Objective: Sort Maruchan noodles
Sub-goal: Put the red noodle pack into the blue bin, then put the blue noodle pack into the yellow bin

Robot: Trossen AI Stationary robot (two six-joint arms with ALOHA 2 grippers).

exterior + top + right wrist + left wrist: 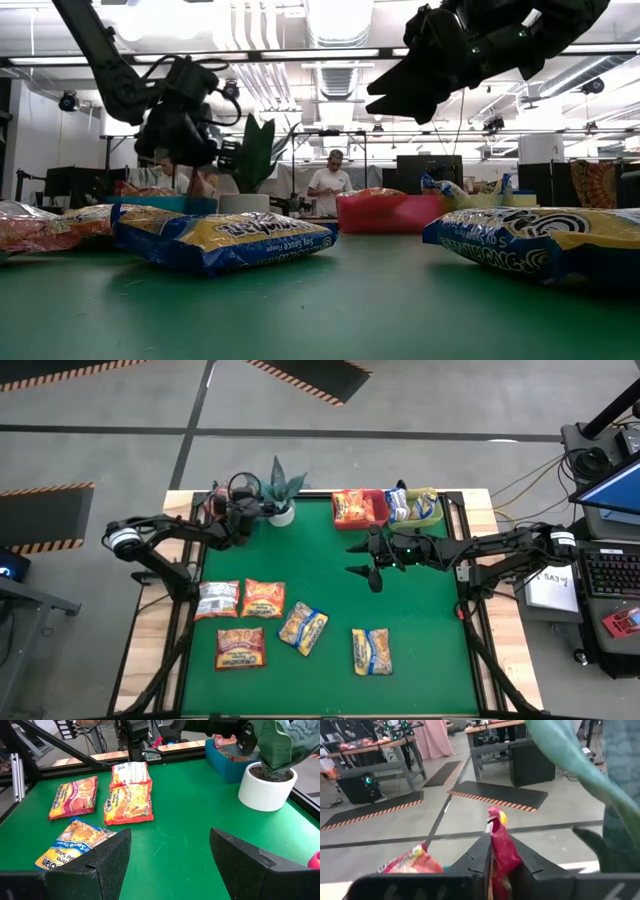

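Five flat packets (pixel 290 628) lie in the high view's lower middle: two red, one orange, two blue-and-yellow. More packets (pixel 385 505) fill upper-centre bins; one red packet (pixel 501 851) hangs upright, pinched.

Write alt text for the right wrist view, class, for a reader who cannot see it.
The right gripper hangs open above the green table, holding nothing. Ahead lie four noodle packets: a red one, an orange one, a white-ended one and a blue-and-yellow one. A potted plant stands by a blue bin.
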